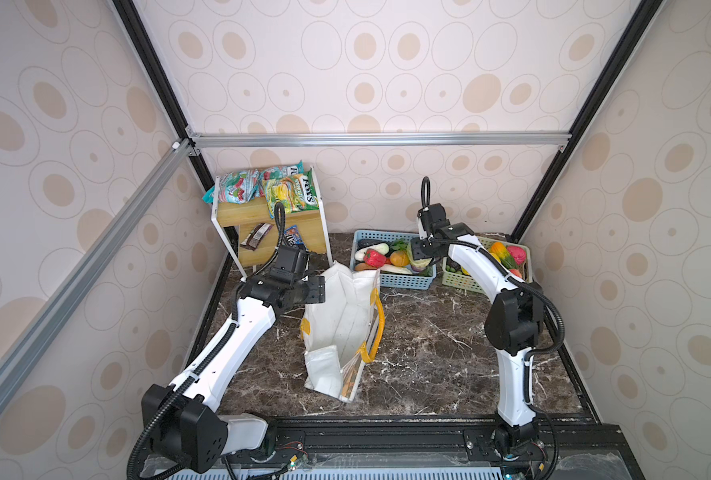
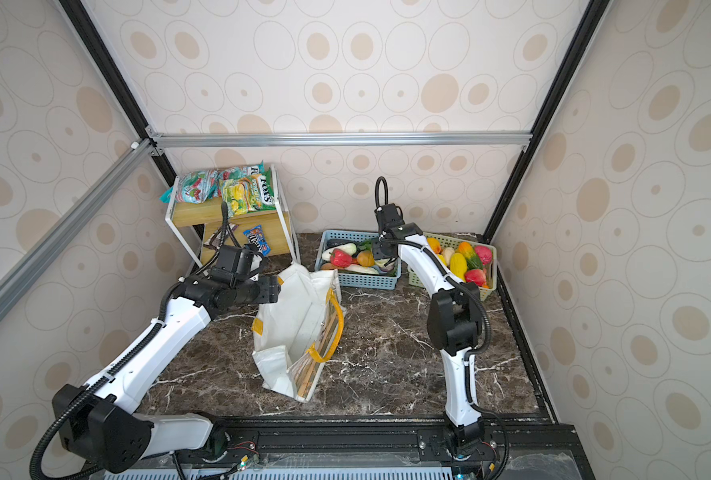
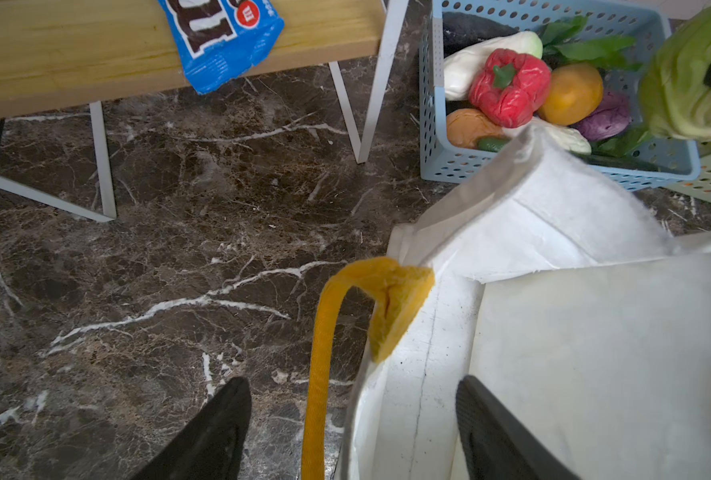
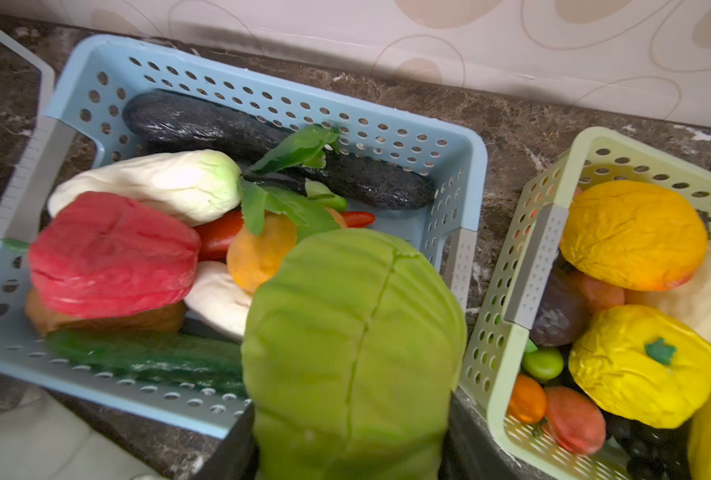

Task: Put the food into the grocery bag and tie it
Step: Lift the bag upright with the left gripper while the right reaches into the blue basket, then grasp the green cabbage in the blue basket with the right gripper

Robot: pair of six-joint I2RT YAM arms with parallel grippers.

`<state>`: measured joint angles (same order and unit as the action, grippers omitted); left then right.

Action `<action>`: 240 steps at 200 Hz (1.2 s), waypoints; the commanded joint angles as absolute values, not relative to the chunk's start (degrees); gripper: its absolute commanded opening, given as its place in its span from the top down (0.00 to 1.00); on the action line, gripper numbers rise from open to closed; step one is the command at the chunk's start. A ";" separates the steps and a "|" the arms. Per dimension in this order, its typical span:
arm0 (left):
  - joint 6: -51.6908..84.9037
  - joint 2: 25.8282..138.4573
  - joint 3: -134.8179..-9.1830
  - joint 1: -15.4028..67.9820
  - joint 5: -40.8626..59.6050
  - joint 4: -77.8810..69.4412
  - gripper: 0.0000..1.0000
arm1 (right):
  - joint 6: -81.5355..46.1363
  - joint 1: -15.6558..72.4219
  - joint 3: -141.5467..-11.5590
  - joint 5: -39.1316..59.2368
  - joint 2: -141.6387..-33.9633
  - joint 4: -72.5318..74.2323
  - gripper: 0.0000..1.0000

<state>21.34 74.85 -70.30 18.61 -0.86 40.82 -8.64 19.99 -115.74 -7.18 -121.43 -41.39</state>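
The white grocery bag (image 1: 341, 324) with yellow handles stands open mid-table in both top views. My left gripper (image 3: 353, 432) is open and straddles its near rim and a yellow handle strap (image 3: 318, 374), one finger outside and one inside. A green cabbage (image 4: 353, 353) hangs just above the blue basket (image 1: 403, 283), with my right gripper (image 4: 351, 444) shut on it. More food fills that basket: a red pepper (image 4: 112, 253), a white vegetable, a dark eggplant and an orange fruit. Yellow and red fruits lie in the green basket (image 4: 524, 257). A blue M&M's packet (image 3: 220, 37) lies on the shelf.
A wooden two-tier shelf (image 1: 258, 214) on white legs stands at the back left, with snack bags (image 1: 279, 189) on top and a dark chocolate bar beside the M&M's packet. Both baskets sit against the back wall. Enclosure walls close in on both sides.
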 commanded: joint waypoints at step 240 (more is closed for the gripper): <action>18.59 72.15 -66.44 17.52 3.43 37.69 0.29 | -17.42 37.54 -102.41 -2.81 -91.61 -40.14 0.48</action>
